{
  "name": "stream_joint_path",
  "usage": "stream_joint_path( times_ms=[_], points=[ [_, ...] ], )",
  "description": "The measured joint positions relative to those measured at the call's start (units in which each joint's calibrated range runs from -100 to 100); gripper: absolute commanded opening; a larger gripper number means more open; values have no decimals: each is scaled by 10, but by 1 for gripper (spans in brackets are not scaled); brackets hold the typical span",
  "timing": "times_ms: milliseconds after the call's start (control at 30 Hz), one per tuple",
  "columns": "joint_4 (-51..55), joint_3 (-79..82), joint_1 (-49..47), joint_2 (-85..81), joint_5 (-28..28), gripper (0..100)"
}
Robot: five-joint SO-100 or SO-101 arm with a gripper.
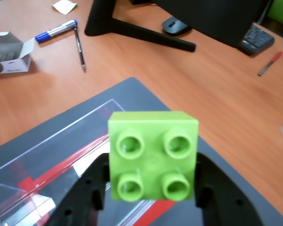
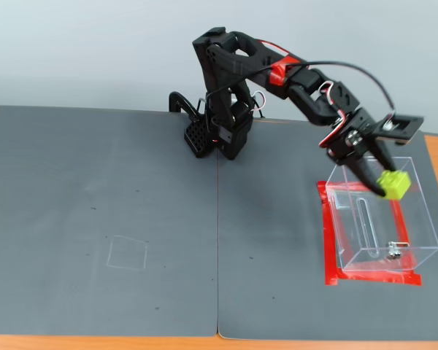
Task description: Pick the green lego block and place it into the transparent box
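My gripper [image 1: 150,186] is shut on the green lego block [image 1: 152,156], a lime 2x2 brick with its four studs facing the wrist camera. In the fixed view the gripper [image 2: 388,187] holds the block [image 2: 394,184] in the air over the far part of the transparent box [image 2: 416,240]. The box is clear acrylic with a small metal fitting [image 2: 394,252] near its front wall and stands inside a red tape outline [image 2: 325,240]. In the wrist view the box's walls [image 1: 52,141] show below and left of the block.
The box stands on a dark grey mat [image 2: 131,219]. A faint square outline [image 2: 128,253] is marked on the mat at left. Beyond the mat on the wooden desk lie a blue marker [image 1: 56,30], a pen [image 1: 79,49], a small carton [image 1: 9,54] and a monitor stand [image 1: 132,28].
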Motion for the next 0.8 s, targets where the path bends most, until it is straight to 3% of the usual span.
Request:
stream_joint_path(
  times_ms=[300, 567, 800],
  points=[
    [3, -3, -57, 22, 0, 12],
    [98, -48, -87, 91, 0, 12],
    [107, -57, -94, 124, 0, 12]
  ],
)
